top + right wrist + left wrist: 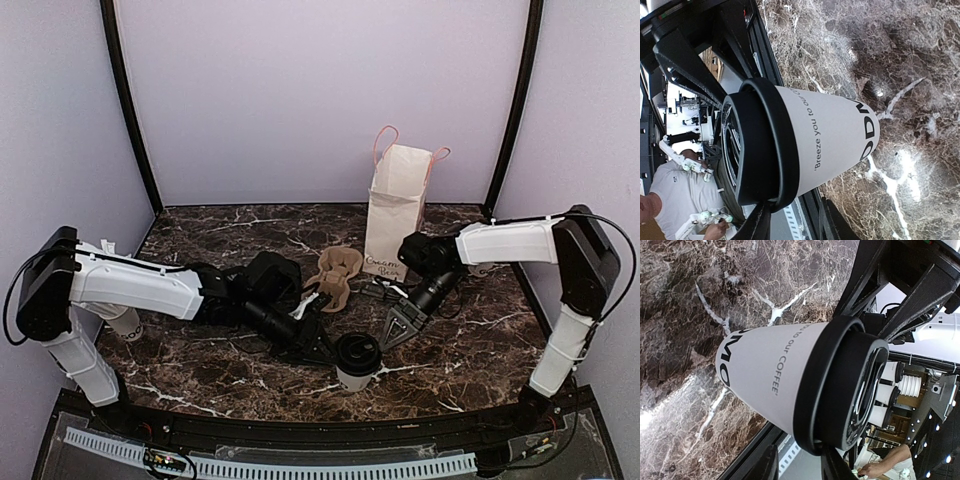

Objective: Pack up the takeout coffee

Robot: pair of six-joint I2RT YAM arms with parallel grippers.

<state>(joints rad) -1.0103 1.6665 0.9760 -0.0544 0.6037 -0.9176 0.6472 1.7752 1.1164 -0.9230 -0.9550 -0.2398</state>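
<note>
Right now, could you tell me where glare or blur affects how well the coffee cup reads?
Top external: takeout coffee small, lettering illegible. Left wrist: cup sharp, lettering clear, glare on marble table lower left. Right wrist: lettering crisp, bright glints on marble beside its base.

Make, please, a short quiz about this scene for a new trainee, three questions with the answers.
1. True or false: the takeout coffee lies on its side.
2. Its lid is: A white, B black, C brown?
3. Which thing on the table has pink handles?
Key: 1 false, it stands upright. 2 B. 3 the paper bag.
</note>
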